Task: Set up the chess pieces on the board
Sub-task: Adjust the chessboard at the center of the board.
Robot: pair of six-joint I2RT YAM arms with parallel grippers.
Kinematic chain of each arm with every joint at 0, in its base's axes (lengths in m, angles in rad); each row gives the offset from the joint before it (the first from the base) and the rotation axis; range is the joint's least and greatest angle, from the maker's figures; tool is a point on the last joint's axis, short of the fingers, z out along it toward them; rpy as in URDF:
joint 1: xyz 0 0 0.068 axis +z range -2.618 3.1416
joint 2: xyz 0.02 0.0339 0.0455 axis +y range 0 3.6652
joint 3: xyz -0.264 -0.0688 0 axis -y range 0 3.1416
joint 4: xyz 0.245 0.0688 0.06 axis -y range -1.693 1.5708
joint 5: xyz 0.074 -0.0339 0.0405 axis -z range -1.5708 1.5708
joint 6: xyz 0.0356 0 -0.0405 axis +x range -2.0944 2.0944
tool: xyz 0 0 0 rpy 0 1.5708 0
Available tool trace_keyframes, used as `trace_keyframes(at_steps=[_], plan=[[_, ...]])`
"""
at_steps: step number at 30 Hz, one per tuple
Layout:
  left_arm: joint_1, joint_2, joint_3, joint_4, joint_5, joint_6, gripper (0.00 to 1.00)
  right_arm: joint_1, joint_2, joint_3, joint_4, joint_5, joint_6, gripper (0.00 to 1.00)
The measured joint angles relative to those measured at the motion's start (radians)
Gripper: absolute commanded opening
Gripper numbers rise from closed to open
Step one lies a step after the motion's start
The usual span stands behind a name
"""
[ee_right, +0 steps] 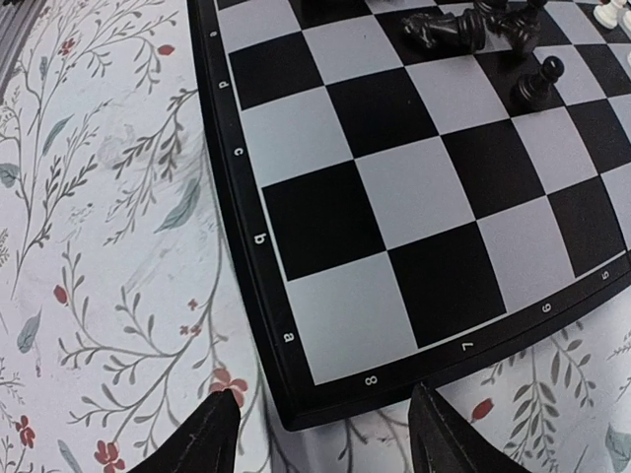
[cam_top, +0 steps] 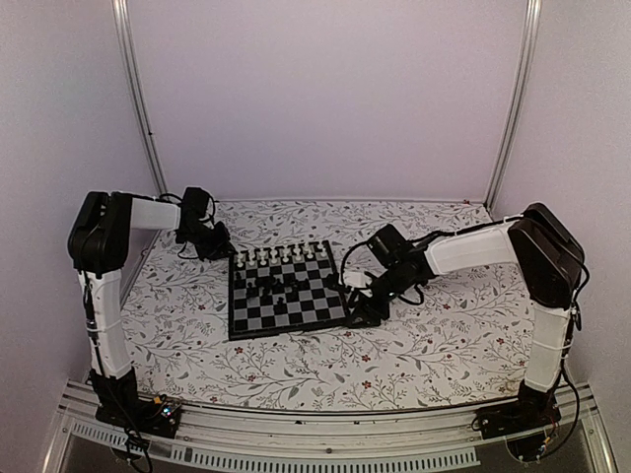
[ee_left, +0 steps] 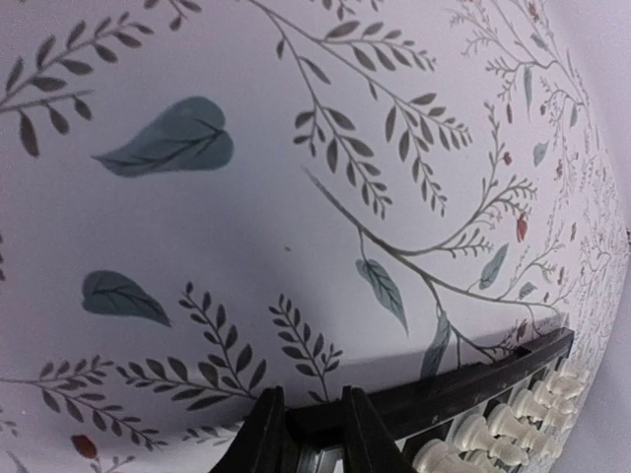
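The board [cam_top: 296, 315] lies mid-table. White chess pieces [cam_top: 281, 256] stand in a row along its far edge. Black pieces [cam_top: 271, 286] are bunched loosely behind the board's middle, some lying down. My left gripper [cam_top: 215, 244] is at the board's far left corner. In the left wrist view the gripper [ee_left: 311, 399] is closed narrowly on the black rim [ee_left: 493, 379], with white pieces [ee_left: 513, 424] just right of it. My right gripper [cam_top: 360, 313] is open and empty. It [ee_right: 323, 394] straddles the near right corner of the board [ee_right: 394, 197]. Black pieces [ee_right: 458, 28] lie beyond it.
The floral tabletop [cam_top: 424, 345] surrounds the board. Plain walls with two metal posts [cam_top: 138, 99] close in the back and sides. A single black pawn [ee_right: 537, 84] stands upright apart from the fallen black pieces.
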Motion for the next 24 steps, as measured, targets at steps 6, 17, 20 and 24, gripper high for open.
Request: trace_keyframes(at_steps=[6,17,20,24], plan=[[-0.060,-0.060,-0.093,0.031,-0.008,-0.019,0.22,0.011,-0.089,-0.088,-0.058,0.027,0.006,0.60],[-0.123,-0.196,-0.166,-0.092,-0.105,0.029,0.26,0.011,-0.187,-0.140,-0.132,0.067,0.030,0.68],[-0.137,-0.272,-0.154,-0.126,-0.175,0.083,0.28,0.011,-0.243,-0.142,-0.145,0.080,0.029,0.69],[-0.164,-0.441,-0.158,-0.140,-0.274,0.198,0.31,0.011,-0.338,-0.143,-0.151,0.081,0.016,0.70]])
